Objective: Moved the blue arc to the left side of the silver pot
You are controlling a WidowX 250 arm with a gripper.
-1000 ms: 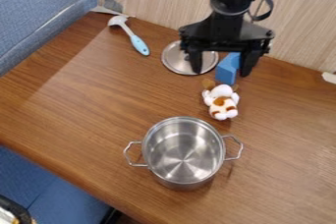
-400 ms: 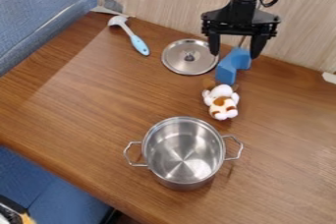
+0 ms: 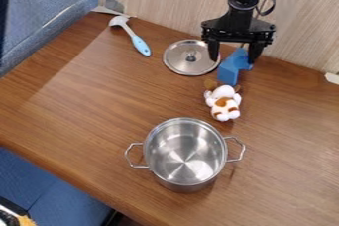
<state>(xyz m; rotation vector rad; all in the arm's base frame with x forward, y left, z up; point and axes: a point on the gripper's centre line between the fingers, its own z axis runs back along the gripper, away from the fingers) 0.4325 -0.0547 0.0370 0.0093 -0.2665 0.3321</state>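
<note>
Gripper (image 3: 232,61), black, two-fingered: hangs point-down over the far part of the table (image 3: 86,96); fingers stand apart, nothing clamped.

Blue arc (image 3: 228,75), one: directly below the gripper, its far part between the fingertips in the view. Whether either finger touches it, I can't tell. Long axis slantwise: the near end points toward the camera and slightly left, the far end toward the wood-grained wall (image 3: 152,2) and right. Hollow side turned right and toward the camera.

Round metal lid (image 3: 177,64), one: flat, knob up, just left of the gripper, its right edge by the left-hand finger in the view.

Plush toy (image 3: 224,103), white and brown: on the camera side of the gripper, just beyond the arc's near end.

Utensil (image 3: 140,45), pale blue handle, grey head: lies well left of the gripper, handle end toward it, head away.

Silver pot (image 3: 185,187), upright, uncovered, two loop handles: well apart from the gripper, toward the camera and left. The arc is on its far side, offset right.
</note>
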